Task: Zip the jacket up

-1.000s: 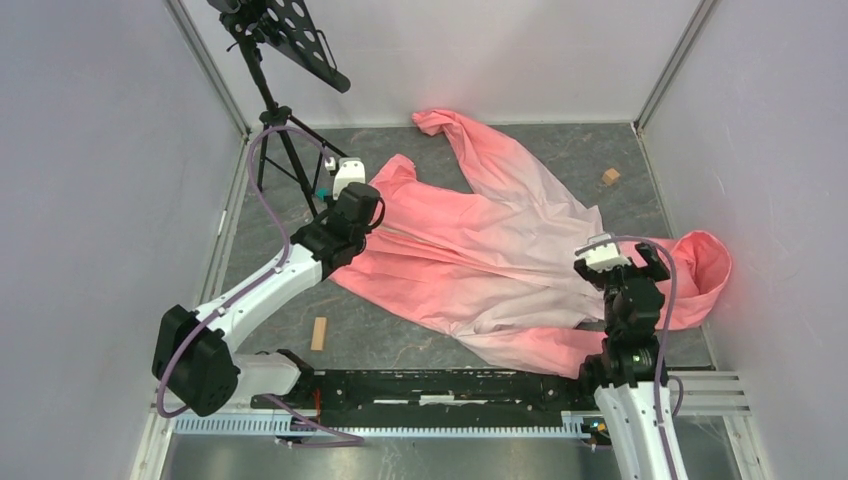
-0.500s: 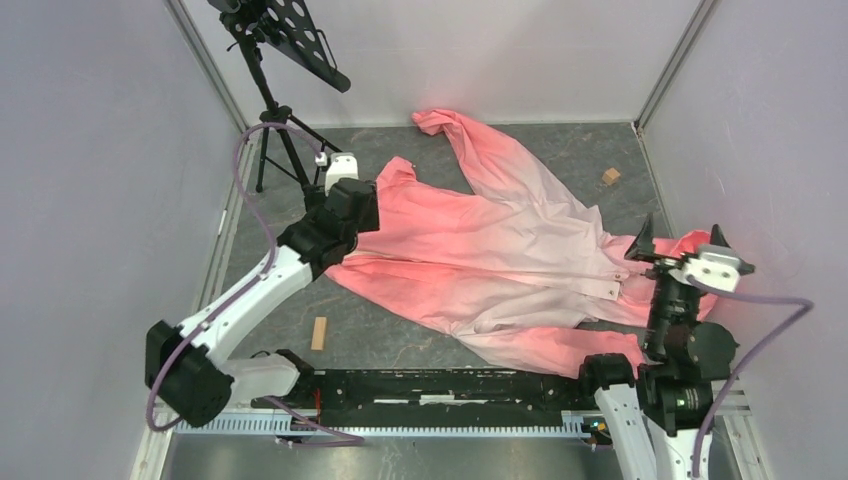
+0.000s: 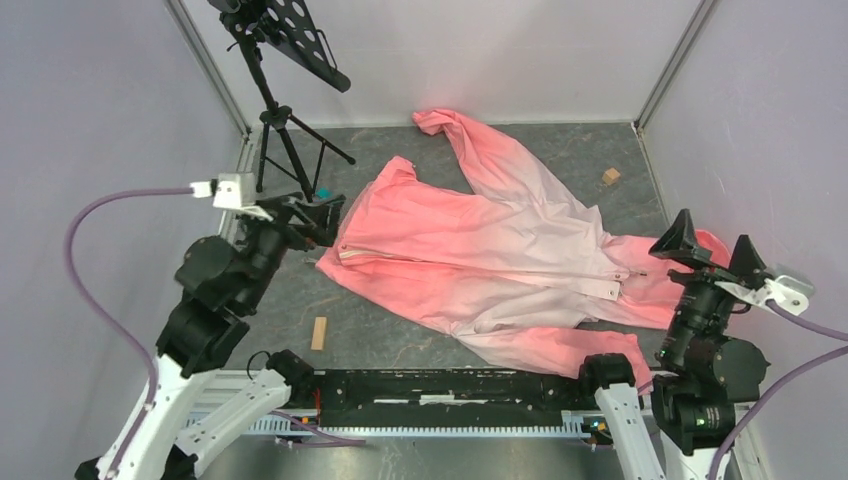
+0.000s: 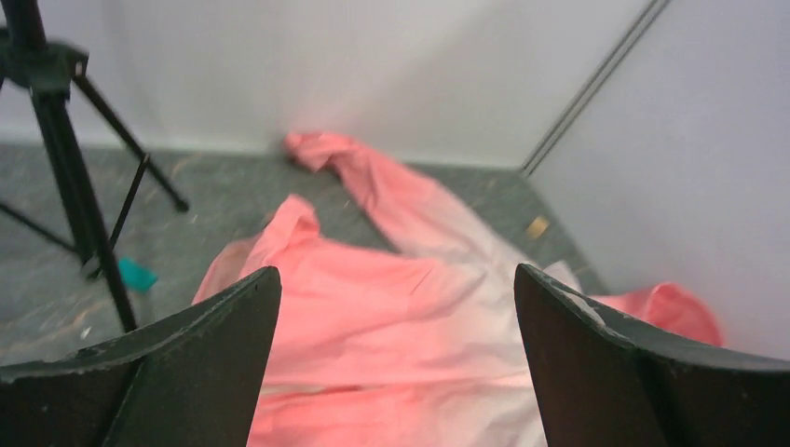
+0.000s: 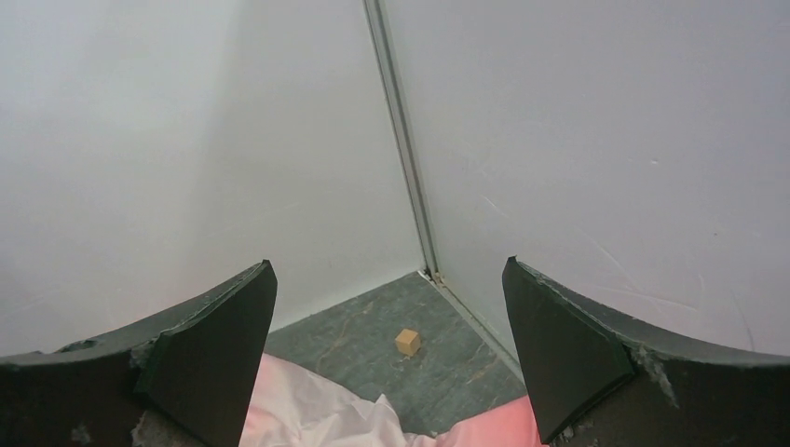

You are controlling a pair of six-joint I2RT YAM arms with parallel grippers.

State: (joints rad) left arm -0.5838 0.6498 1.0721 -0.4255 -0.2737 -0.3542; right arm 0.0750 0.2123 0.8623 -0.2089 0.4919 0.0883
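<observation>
Both stood spread wide and empty: my left gripper (image 3: 318, 218) and my right gripper (image 3: 712, 250). The jacket (image 3: 470, 235) lay flat between them, its hem (image 3: 345, 256) just ahead of the left one, its hood (image 4: 675, 312) beneath the right one. Its zipper (image 3: 480, 266) ran from one gripper toward the other. A small block (image 5: 407, 341) sat ahead of the right gripper.

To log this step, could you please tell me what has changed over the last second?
Both arms left the jacket: the left gripper drew back leftwards, the right gripper swung out rightwards, both now open and empty. The jacket stayed spread out; tripod and wooden blocks did not move.
</observation>
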